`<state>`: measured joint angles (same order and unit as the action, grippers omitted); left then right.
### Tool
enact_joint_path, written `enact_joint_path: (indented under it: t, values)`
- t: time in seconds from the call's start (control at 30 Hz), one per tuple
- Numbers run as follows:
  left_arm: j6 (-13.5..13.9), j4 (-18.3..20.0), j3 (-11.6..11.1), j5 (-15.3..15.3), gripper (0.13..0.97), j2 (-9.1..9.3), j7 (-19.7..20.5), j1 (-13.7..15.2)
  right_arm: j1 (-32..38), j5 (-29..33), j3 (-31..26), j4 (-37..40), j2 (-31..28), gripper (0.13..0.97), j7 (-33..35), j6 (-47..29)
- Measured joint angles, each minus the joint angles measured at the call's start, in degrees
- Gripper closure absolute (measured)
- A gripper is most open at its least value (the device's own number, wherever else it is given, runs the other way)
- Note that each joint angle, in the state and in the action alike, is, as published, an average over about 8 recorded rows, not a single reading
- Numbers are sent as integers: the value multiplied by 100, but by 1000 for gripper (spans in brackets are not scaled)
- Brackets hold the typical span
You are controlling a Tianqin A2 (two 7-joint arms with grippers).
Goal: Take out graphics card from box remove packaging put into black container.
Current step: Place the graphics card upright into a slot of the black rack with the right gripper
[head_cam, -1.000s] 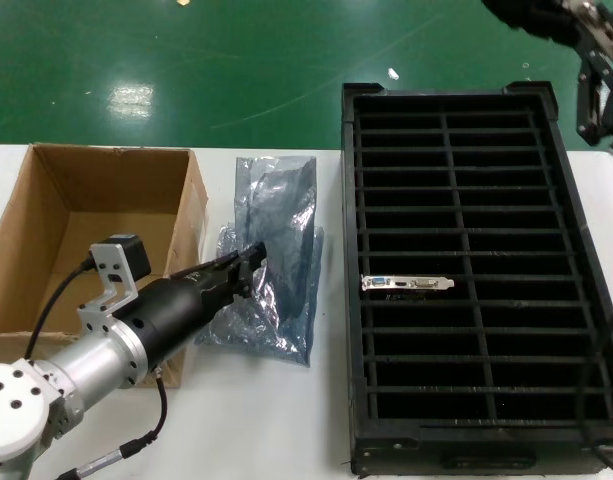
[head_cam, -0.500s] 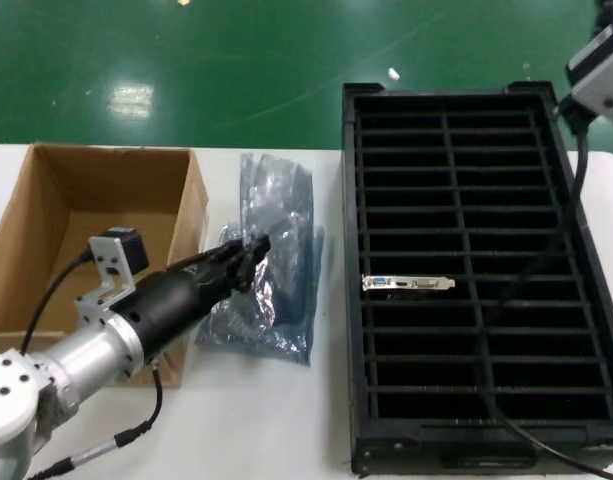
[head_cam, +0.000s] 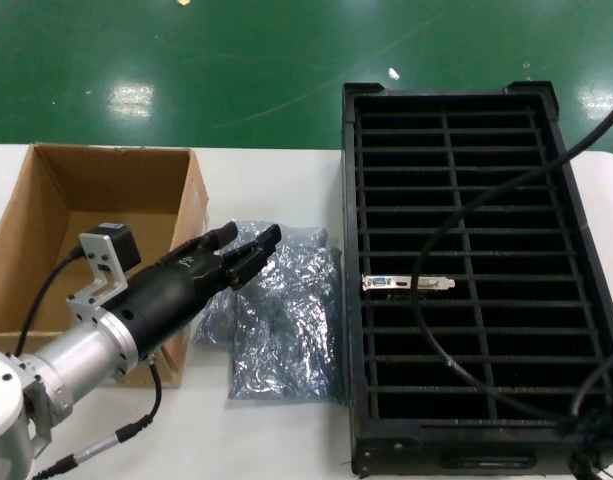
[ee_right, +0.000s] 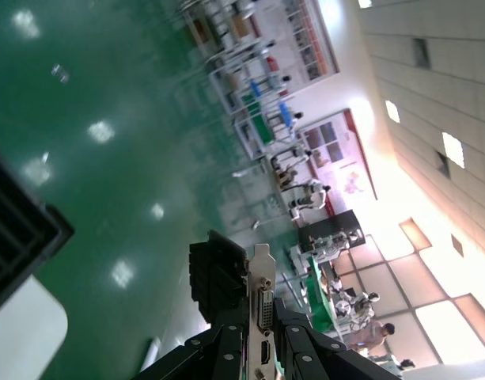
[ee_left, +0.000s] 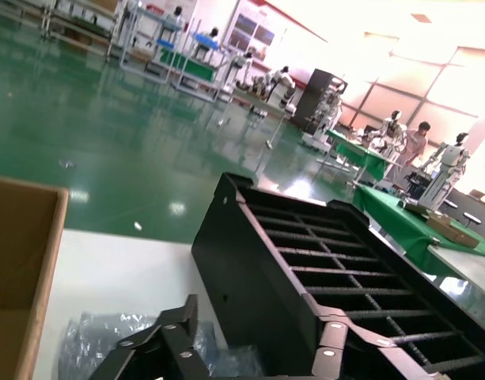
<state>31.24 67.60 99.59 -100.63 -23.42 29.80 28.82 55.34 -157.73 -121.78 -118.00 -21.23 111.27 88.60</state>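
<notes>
Crinkly silver-grey packaging [head_cam: 284,318] lies flat on the table between the box [head_cam: 86,190] and the black container [head_cam: 466,150]. My left gripper [head_cam: 248,244] hovers open just above the far-left part of the bags, touching nothing. In the left wrist view its fingers [ee_left: 159,342] are spread, with packaging [ee_left: 88,342] beneath and the container [ee_left: 305,273] ahead. One graphics card [head_cam: 407,283] stands in a container slot. My right gripper [ee_right: 259,331] is out of the head view; it is shut on a second graphics card [ee_right: 263,289], held by its silver bracket high above the floor.
The right arm's black cable [head_cam: 456,300] loops across the container's slots. A corner of the container [ee_right: 24,229] and a white table corner [ee_right: 20,336] show far below the right gripper. Bare white table [head_cam: 276,440] lies in front of the bags.
The left gripper has opened and let go of the bag, which dropped flat onto the table. The right arm has risen out of the head view, leaving its cable draped over the container.
</notes>
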Motion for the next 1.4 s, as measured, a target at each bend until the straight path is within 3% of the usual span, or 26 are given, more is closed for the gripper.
enact_joint_path:
  t: [0.57, 0.67, 1.1, 1.23, 1.4]
  values:
    - [373, 382, -542, -919, 340, 280, -1850, -334, 382, 0, 2587, 0, 1865, 908, 4557, 134]
    - [423, 338, -583, -1020, 340, 313, -2048, -348, 428, 0, 2813, 0, 1928, 908, 5049, 135]
    - [320, 323, -593, -1164, 182, 283, -2357, -394, 286, 0, 2505, 0, 941, 908, 5454, 135]
    - [260, 347, -539, -1153, 148, 273, -2384, -400, 203, 0, 2424, 0, 976, 908, 5464, 135]
    - [272, 279, -514, -1192, 137, 296, -2472, -401, 251, 0, 2524, 0, 1425, 908, 5470, 135]
